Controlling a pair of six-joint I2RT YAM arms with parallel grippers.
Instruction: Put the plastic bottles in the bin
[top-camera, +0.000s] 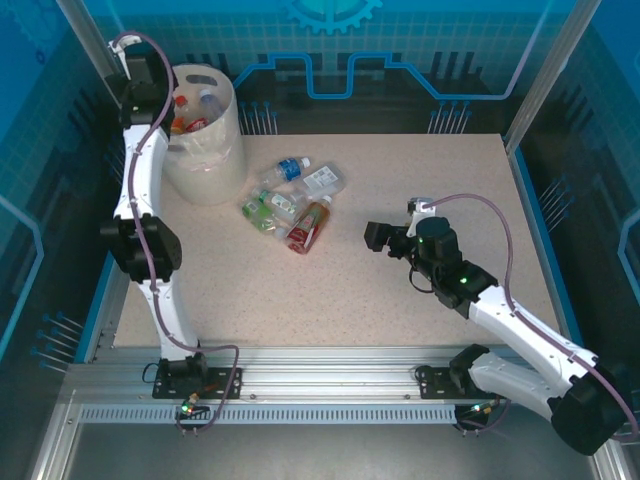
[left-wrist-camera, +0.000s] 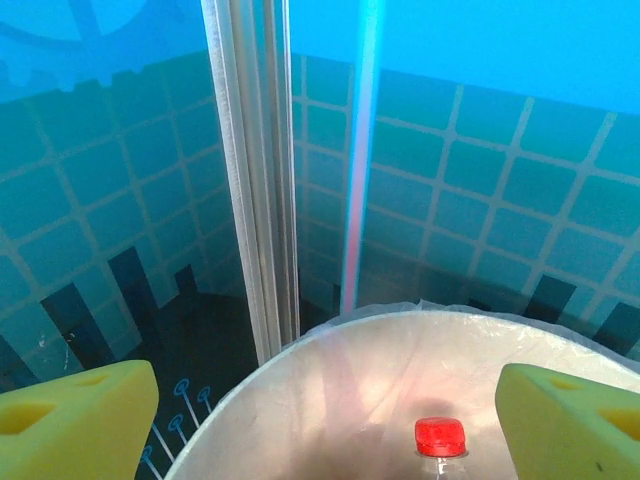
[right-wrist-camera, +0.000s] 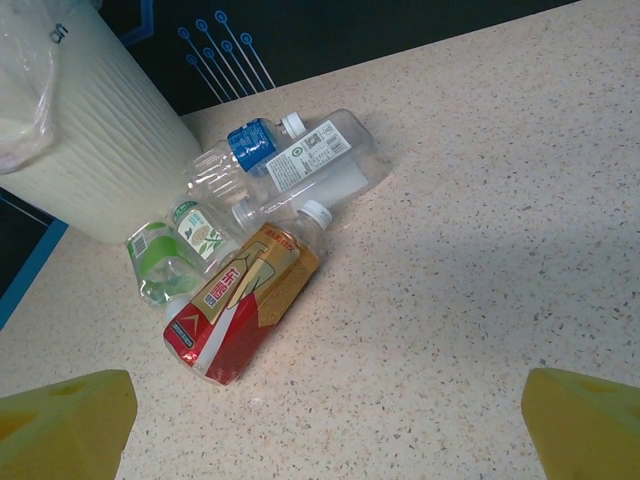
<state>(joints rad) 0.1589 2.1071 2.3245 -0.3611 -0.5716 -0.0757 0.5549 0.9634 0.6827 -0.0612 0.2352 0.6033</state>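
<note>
On the speckled, sandy-looking table (top-camera: 300, 300), a small heap of plastic bottles (top-camera: 290, 200) lies just beside the bin (top-camera: 205, 155). The bin is round and cream-white. It has fine ribs down its side and a thin, crinkly clear liner (right-wrist-camera: 25, 90) over its rim.

The left claw (left-wrist-camera: 320, 425) hangs over the bin's mouth. Its soft yellow foam pads (left-wrist-camera: 75, 420) are spread wide with nothing between them. The right claw (right-wrist-camera: 320, 430) hovers over bare table near the heap, also wide apart and empty.

In the heap, an orange bottle (right-wrist-camera: 240, 300) with a shiny red label and a white cap touches some clear, see-through ones. One clear bottle has a blue label (right-wrist-camera: 250, 150), and two have green labels (right-wrist-camera: 165, 255).

Some bottles sit inside the bin, but they are too jumbled to count. A red cap (left-wrist-camera: 440, 437) pokes up below the left claw, and its bottle is cut off by the picture's edge. The words on the labels are too small to read.
</note>
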